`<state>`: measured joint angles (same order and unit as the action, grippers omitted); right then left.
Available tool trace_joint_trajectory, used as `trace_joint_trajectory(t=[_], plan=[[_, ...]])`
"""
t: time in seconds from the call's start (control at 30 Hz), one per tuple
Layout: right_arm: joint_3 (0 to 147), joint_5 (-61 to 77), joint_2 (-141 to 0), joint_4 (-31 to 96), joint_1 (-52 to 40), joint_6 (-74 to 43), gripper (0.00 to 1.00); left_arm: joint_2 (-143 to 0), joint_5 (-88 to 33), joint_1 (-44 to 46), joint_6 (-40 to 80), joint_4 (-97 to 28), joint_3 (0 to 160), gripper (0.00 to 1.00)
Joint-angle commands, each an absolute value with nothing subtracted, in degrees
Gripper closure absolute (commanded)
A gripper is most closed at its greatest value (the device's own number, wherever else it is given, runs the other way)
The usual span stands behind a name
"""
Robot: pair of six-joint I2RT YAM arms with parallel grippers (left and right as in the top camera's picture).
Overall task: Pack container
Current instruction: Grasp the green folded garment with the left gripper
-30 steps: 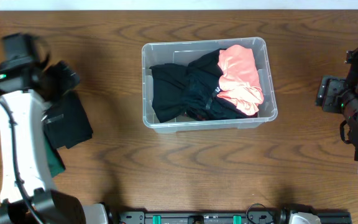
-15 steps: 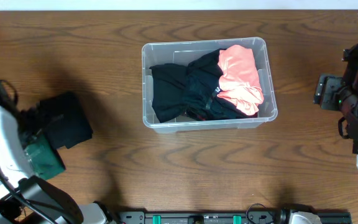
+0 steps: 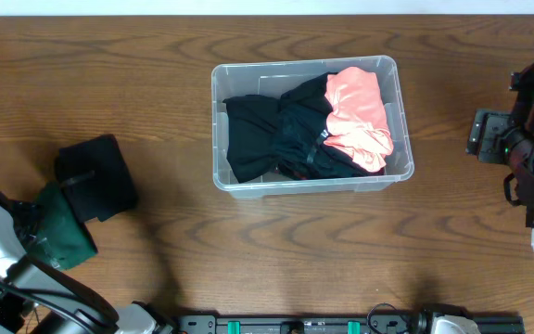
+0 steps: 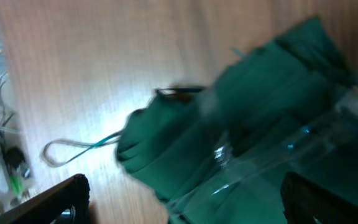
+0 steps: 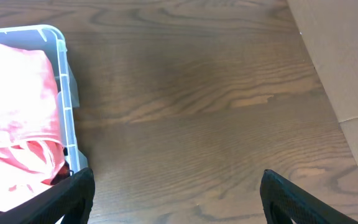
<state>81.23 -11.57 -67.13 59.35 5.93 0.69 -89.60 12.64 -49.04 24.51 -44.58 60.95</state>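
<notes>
One container (image 3: 219,130) is what I have to work with: a clear plastic bin standing on the table (image 3: 248,250) a little right of centre and towards the far edge, long side running left to right. Inside it I count two colours of clothing. A black heap (image 3: 267,139) fills the left and middle, and I cannot tell whether it is one piece or several. One coral-pink garment (image 3: 358,111) lies against the right end, partly on top of the black.

Two more pieces lie outside the bin, well apart from it on the left side of the table. One is a folded black garment (image 3: 97,176). The other is a dark green garment (image 3: 63,232) just below and left of the black one, touching it.

The left wrist view is blurred. I can make out the green cloth filling most of it and one thin pale cord loop (image 4: 73,149) lying on the wood beside it. The left fingers (image 4: 61,202) stand wide apart at the bottom corners with nothing clamped between them.

Over at the right edge of the table, the right fingers (image 5: 48,196) are also spread wide and empty above bare wood. That camera catches the bin's right end wall and the coral cloth at its left edge.
</notes>
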Motion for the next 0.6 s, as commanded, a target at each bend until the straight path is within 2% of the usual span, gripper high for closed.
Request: trace_joint_trajectory(t=[0.0,0.3,0.5,0.57], plan=[[81.25,-11.55,-67.31,59.35,6.35,1.17,0.16,-92.44,9.17,-49.12,16.03,-42.02,60.49,0.02],[81.25,-11.60,-67.31,59.37,6.35,1.39,0.16,-104.90,4.78,-49.87,10.90,-37.98,60.49,0.02],[81.25,-11.57,-67.31,59.35,6.35,1.43,0.16,-112.01,-3.81,-50.06,8.67,-37.19,60.49,0.00],[81.25,-11.60,-67.31,59.37,6.35,1.85,0.16,-112.44,-9.69,-50.06,7.88,-37.12,60.49,0.10]])
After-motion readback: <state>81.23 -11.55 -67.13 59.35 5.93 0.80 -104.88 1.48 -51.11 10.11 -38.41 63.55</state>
